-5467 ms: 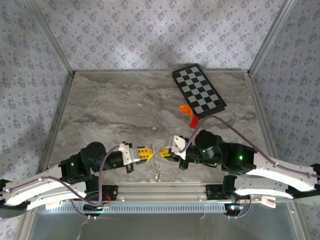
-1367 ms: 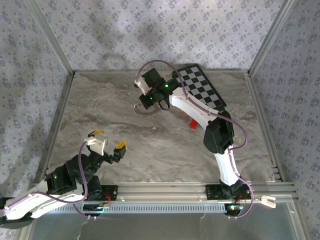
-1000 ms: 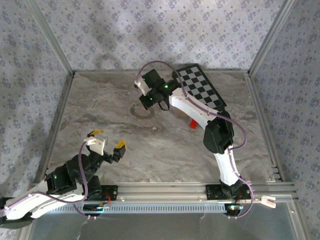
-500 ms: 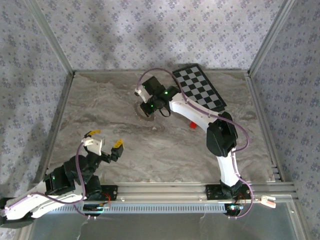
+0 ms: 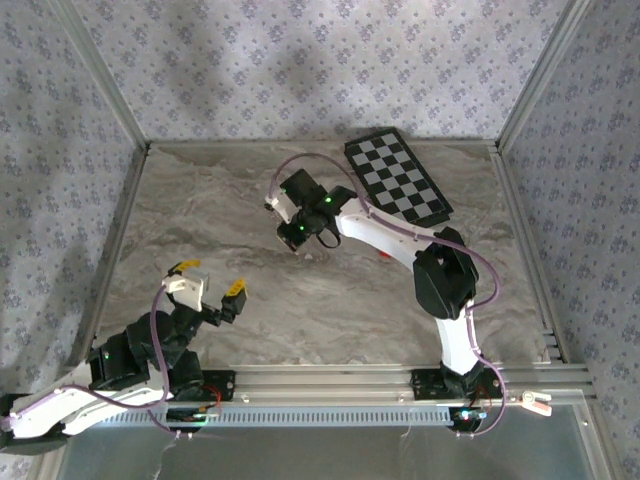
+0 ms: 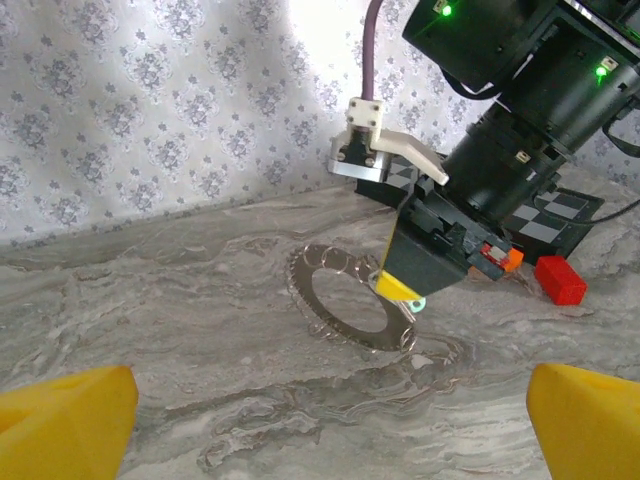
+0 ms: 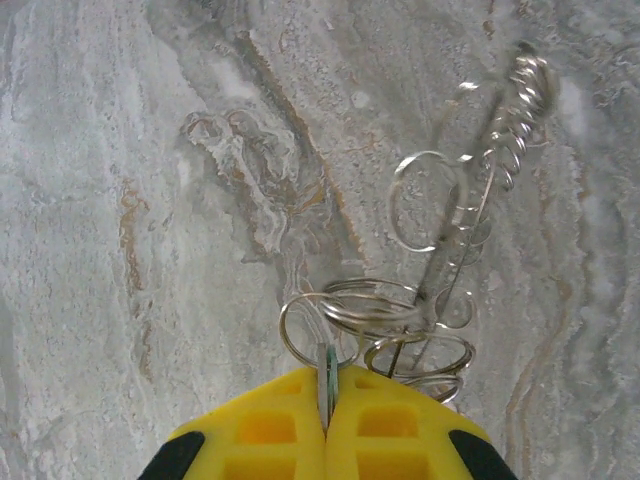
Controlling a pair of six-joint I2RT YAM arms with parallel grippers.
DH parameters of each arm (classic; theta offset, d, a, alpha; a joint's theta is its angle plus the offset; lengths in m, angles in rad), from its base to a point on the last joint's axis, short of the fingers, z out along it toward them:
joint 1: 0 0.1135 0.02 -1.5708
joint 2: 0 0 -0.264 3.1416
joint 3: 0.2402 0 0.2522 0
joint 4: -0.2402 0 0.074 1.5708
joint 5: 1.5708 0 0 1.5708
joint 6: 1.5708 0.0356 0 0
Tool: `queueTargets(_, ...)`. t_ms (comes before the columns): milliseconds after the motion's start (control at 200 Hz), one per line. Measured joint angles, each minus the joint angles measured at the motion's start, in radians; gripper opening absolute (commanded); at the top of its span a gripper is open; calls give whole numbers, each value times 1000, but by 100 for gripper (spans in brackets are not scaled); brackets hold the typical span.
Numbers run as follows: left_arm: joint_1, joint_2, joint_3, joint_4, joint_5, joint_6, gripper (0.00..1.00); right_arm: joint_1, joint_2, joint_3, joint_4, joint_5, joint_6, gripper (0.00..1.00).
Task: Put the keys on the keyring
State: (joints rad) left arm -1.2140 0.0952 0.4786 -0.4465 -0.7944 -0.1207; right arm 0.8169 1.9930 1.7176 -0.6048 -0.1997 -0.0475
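Keyring [image 7: 370, 305] limp above table [image 5: 200, 220], 11 o'clock of centre, held up by right end effector. Right end effector [image 7: 328, 395] clenched on key [image 7: 327, 362]; tip among loops, possibly threaded, unclear. Left end effector [image 5: 214, 280] released, 7 o'clock. Risk: ring swings, key twists out.

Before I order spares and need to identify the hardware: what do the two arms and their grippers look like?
The left arm and right arm have white links, black joint housings with green lights and a looping purple cable. The left gripper and right gripper have blocky yellow tips on black-and-white bodies.
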Motion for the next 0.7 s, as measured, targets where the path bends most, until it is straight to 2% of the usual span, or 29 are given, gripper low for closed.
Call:
queueTargets(415, -12, -9, 0, -1, -11, 1, 99, 0, -4, -57, 31, -38, 11, 0)
queueTargets(700, -12, -10, 0, -3, -15, 1, 99, 0, -40, -195, 63, -53, 36, 0)
